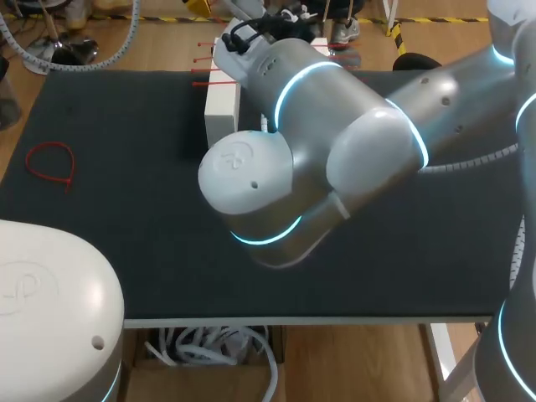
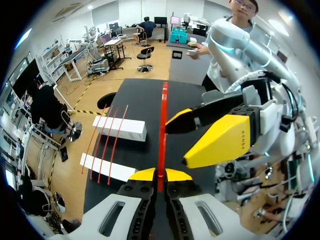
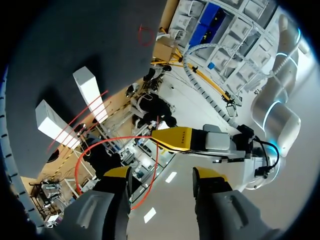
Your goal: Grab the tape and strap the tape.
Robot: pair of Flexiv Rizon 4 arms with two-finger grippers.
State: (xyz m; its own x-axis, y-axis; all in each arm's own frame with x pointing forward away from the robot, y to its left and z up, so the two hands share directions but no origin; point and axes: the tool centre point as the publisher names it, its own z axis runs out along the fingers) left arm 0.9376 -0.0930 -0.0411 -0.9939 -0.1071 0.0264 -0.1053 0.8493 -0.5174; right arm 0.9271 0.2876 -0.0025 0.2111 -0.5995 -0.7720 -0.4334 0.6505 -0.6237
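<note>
My left gripper [image 2: 159,175] is shut on a red zip tie [image 2: 162,125] that stands straight up from between its yellow tips. My right gripper [image 2: 220,135] hangs just beside that tie, its fingers apart and not touching it. In the right wrist view the tie [image 3: 112,145] curves into a loop from my left gripper [image 3: 177,139] past one finger of my right gripper [image 3: 162,175], which is open with nothing between its fingers. In the head view only a little of my grippers shows.
Two white blocks [image 2: 120,128] [image 2: 106,167] lie on the black mat [image 1: 126,234] with four red ties [image 2: 106,145] across them. A closed red tie loop [image 1: 50,163] lies at the mat's left. My left arm's base [image 1: 50,310] fills the near left corner.
</note>
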